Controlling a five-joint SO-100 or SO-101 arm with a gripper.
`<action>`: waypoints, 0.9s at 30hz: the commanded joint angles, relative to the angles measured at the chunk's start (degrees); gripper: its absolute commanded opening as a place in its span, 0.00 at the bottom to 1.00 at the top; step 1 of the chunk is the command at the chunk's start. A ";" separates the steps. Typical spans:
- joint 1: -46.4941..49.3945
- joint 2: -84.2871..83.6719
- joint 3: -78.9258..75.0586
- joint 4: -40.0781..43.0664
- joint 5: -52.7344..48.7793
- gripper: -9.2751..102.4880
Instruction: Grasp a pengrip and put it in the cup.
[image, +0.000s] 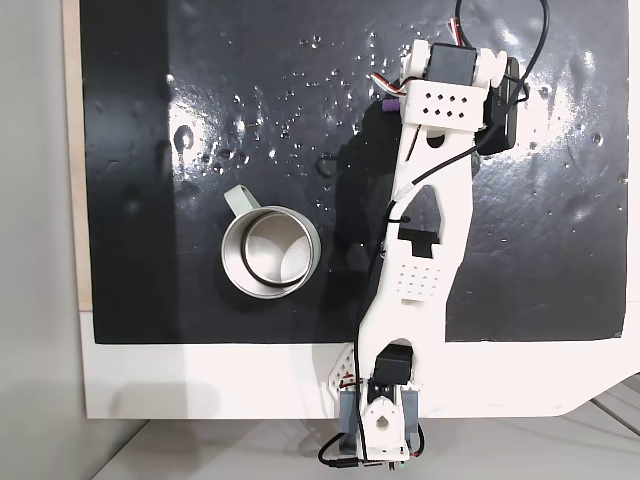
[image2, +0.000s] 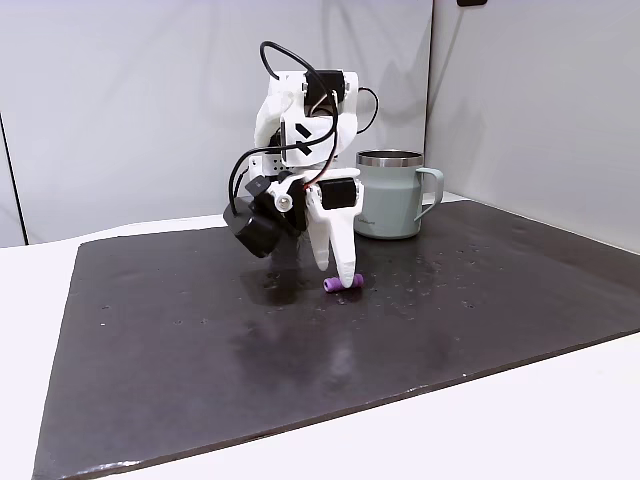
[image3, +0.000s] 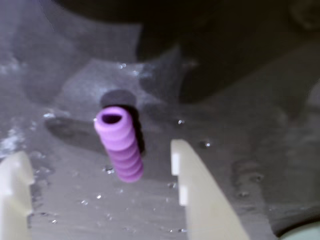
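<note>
In the wrist view the hand (image3: 100, 195) stands wide, its two pale plastic fingers (image3: 200, 195) apart on either side of the pengrip (image3: 120, 145) and holding nothing. The pengrip, a short purple ribbed tube with a hollow end, lies on the glossy black mat (image3: 240, 125) between the fingertips; whether either finger touches it cannot be told. Farther off in a fixed view, the silvery metal cup (image2: 388, 194) with its flat handle stands upright on the mat, well apart.
</note>
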 joint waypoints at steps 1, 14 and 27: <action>-1.85 -0.53 -3.69 -1.23 1.23 0.33; -2.37 -3.87 -0.88 -3.25 1.23 0.31; -0.44 -4.39 2.72 -4.75 1.32 0.09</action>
